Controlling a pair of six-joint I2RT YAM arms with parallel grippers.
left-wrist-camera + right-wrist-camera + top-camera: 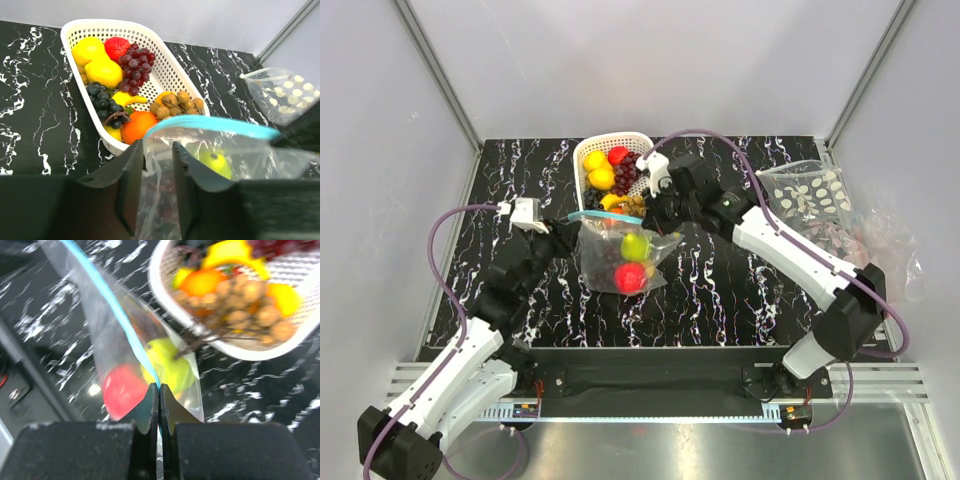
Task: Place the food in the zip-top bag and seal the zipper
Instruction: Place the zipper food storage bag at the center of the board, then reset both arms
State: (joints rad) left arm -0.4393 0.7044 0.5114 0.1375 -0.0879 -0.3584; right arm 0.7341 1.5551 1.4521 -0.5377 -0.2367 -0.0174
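Observation:
The clear zip-top bag [620,258] hangs between my two grippers in front of the basket. It holds a green round fruit [634,245], a red apple [630,277] and dark grapes [605,258]. The teal zipper [605,216] runs along its top edge. My right gripper [159,387] is shut on the zipper [107,295] at the bag's right end, with the apple [122,390] and green fruit [167,365] behind it. My left gripper [157,147] is open, its jaws straddling the bag's left edge [152,170] just under the zipper [215,124].
The white slotted basket [582,160] behind the bag holds several more toy fruits, among them yellow ones, grapes and an orange [137,125]. A clear bag patterned with white ovals [810,195] lies at the right back. Grey walls enclose the black marbled table [720,290].

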